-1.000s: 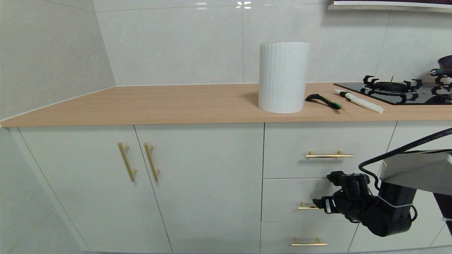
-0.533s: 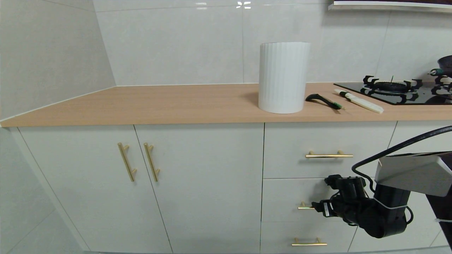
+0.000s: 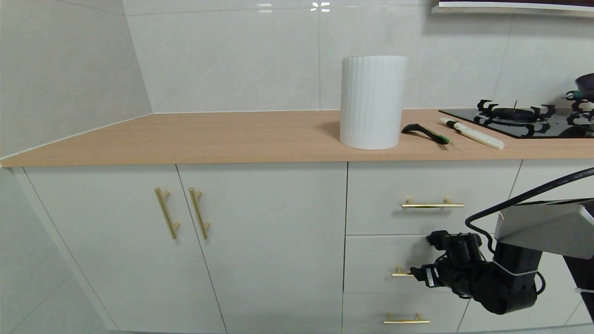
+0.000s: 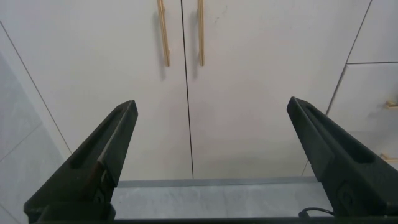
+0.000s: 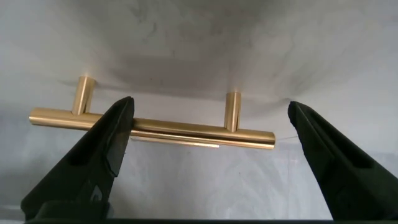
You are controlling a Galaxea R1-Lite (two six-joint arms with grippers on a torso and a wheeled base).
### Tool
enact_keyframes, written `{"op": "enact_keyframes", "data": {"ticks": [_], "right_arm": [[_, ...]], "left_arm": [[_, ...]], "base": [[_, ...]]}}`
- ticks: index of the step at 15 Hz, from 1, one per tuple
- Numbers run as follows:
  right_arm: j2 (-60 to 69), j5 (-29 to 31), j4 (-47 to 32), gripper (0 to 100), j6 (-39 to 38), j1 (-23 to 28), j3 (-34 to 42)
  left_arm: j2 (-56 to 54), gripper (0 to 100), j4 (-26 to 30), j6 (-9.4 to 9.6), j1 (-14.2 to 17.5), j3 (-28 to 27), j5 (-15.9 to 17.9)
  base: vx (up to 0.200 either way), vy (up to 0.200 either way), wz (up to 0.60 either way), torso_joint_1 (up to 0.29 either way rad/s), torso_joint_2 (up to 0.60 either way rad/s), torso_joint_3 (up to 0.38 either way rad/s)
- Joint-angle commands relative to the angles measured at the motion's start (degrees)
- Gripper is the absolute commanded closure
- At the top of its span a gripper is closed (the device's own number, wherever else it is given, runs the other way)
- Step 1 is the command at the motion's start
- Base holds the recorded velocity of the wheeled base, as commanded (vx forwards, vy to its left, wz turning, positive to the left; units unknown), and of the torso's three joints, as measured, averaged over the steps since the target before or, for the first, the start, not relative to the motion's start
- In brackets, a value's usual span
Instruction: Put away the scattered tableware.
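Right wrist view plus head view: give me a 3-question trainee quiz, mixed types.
1. True or false: the right claw is shut on the drawer handle.
2. Which item lies on the counter nearest the white ribbed canister? A) black-handled utensil B) plate C) mug
3. Fill in: of the three stacked drawers, the right claw is at the ____ one.

Key: 1 false, the claw is open, with a finger towards each end of the handle; 2 A; 3 middle.
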State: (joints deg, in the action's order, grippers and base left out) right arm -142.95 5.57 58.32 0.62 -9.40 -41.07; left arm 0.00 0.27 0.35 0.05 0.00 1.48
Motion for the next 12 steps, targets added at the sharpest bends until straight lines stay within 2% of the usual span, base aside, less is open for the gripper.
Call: {"op": "enact_keyframes", "data": {"ticks": [1, 3, 6, 9, 12], "right_arm": [[0.74, -0.03, -0.40, 0, 0.52, -0.09, 0.99], [2.06, -0.03, -1.28, 0, 0.78, -0.18, 2.84], [15.86, -0.83, -11.65, 0, 0.78, -1.15, 10.48], [31.33, -0.74, -24.75, 0, 0.61, -3.96, 10.92], [41.96, -0.30, -27.91, 0, 0.35, -5.28, 10.48]], "left_arm": [[0.00, 0, 0.00, 0.00, 0.04, 0.00, 0.02], [0.00, 0, 0.00, 0.00, 0.04, 0.00, 0.02], [0.00, 0, 0.00, 0.00, 0.04, 0.00, 0.02], [0.00, 0, 0.00, 0.00, 0.04, 0.00, 0.02], [0.00, 0, 0.00, 0.00, 0.04, 0.00, 0.02]], "base": [[0.000, 0.000, 0.00, 0.000, 0.00, 0.000], [0.000, 0.000, 0.00, 0.000, 0.00, 0.000], [0.000, 0.000, 0.00, 0.000, 0.00, 0.000], [0.000, 0.000, 0.00, 0.000, 0.00, 0.000], [0.000, 0.000, 0.00, 0.000, 0.00, 0.000]]}}
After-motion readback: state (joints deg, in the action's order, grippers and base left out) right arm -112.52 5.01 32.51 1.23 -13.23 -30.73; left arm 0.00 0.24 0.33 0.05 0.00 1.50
